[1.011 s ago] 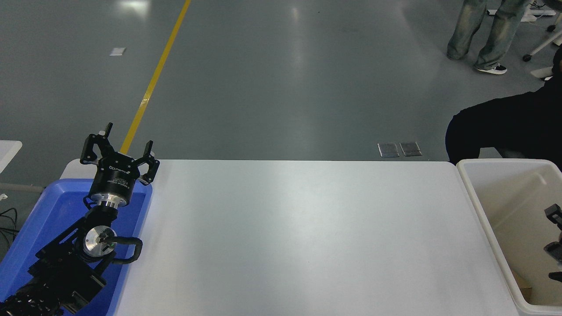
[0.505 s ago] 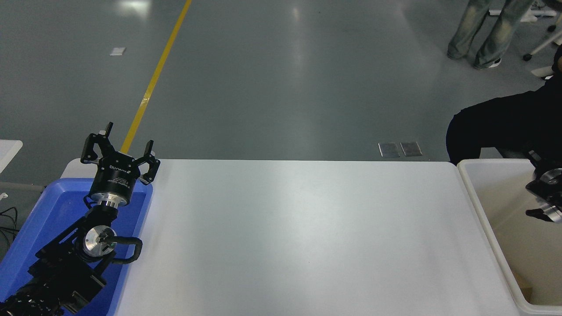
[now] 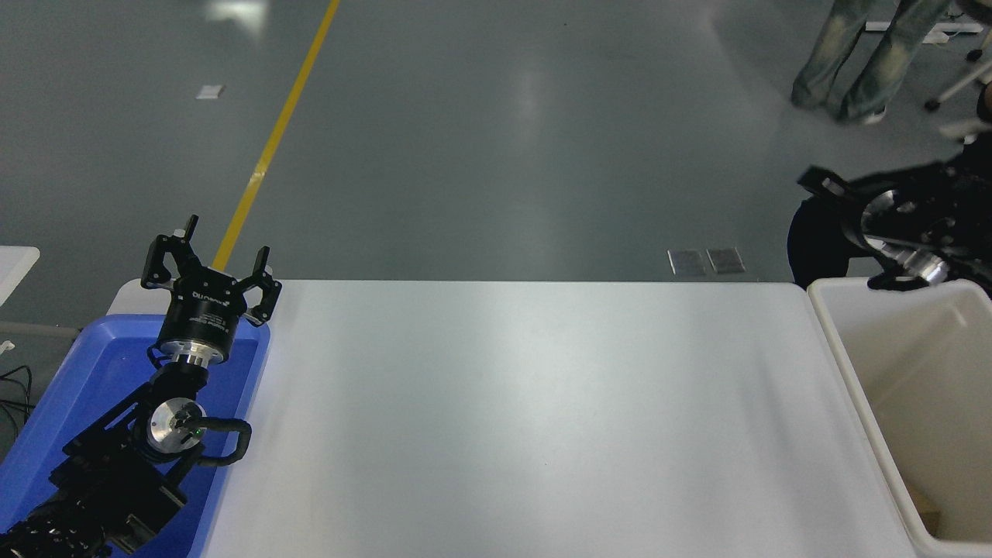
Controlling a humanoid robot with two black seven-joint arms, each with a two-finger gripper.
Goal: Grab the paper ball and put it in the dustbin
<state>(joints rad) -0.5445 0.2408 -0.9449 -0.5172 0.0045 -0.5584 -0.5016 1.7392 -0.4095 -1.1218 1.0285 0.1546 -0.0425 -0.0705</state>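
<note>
The dustbin [image 3: 860,387], a large cream tub with a thick rim, stands off the table's right end and is cut off by the picture's edge. Low in its near corner lies a small tan scrap [image 3: 927,518]; whether it is the paper ball I cannot tell, and no paper ball lies on the white table [image 3: 542,403]. My right gripper [image 3: 837,194] is blurred, raised above the dustbin's far rim against dark clothing. Parked at the lower left, my left gripper [image 3: 211,260] stands open and empty.
A blue plastic tray [image 3: 85,372] sits under the left arm at the table's left end. A person in black [image 3: 814,240] is behind the dustbin's far corner, and another person's legs [image 3: 852,62] are at the top right.
The right arm has risen from inside the dustbin to above its far rim. The left arm has not moved. The person in jeans has shifted a little.
</note>
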